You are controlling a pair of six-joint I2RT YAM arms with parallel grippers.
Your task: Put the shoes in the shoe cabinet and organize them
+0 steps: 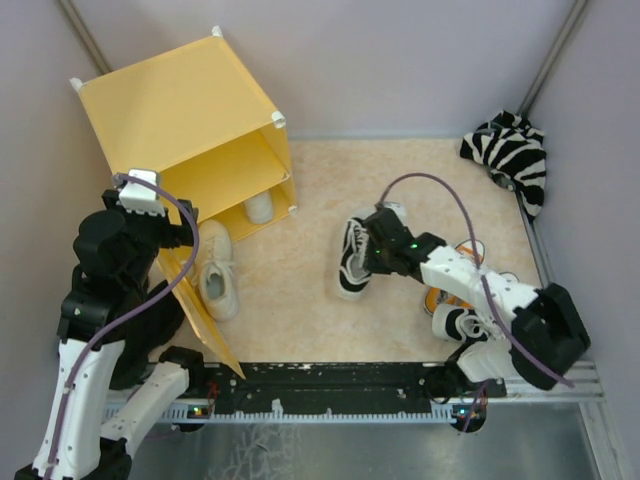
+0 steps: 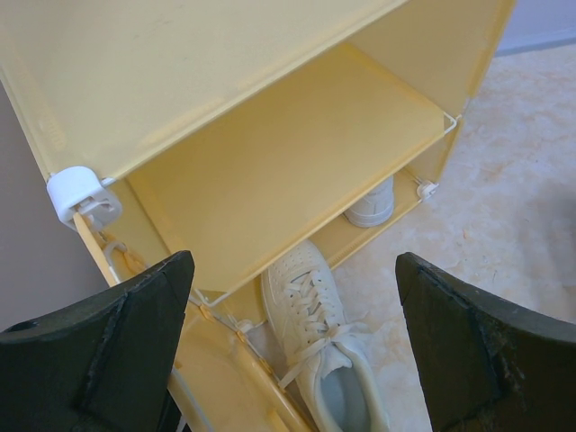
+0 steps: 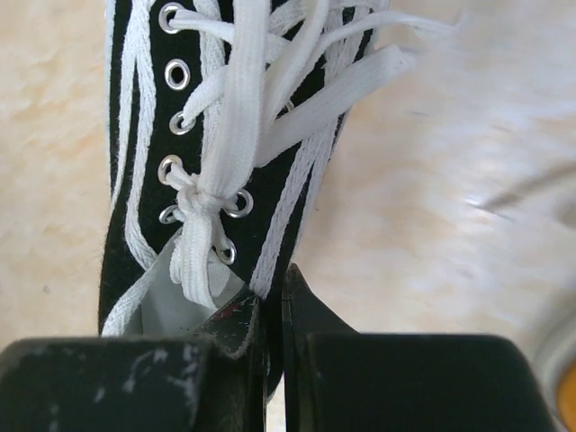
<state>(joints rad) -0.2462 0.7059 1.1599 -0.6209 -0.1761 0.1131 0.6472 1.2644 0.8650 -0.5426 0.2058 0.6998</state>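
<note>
The yellow shoe cabinet (image 1: 190,110) stands at the far left, its door (image 1: 205,320) swung open toward me. One white sneaker (image 1: 259,207) sits inside on the bottom level. Another white sneaker (image 1: 216,270) lies on the floor just outside, also in the left wrist view (image 2: 324,351). My left gripper (image 2: 292,342) is open and empty above it. My right gripper (image 3: 274,297) is shut on the collar of a black-and-white sneaker (image 1: 354,256), also in the right wrist view (image 3: 207,153), at mid floor. An orange sneaker (image 1: 465,255) and a black-and-white sneaker (image 1: 452,322) lie under the right arm.
A zebra-striped cloth bundle (image 1: 515,155) lies in the far right corner. Grey walls close in the beige floor (image 1: 300,290). A black rail (image 1: 330,385) with the arm bases runs along the near edge.
</note>
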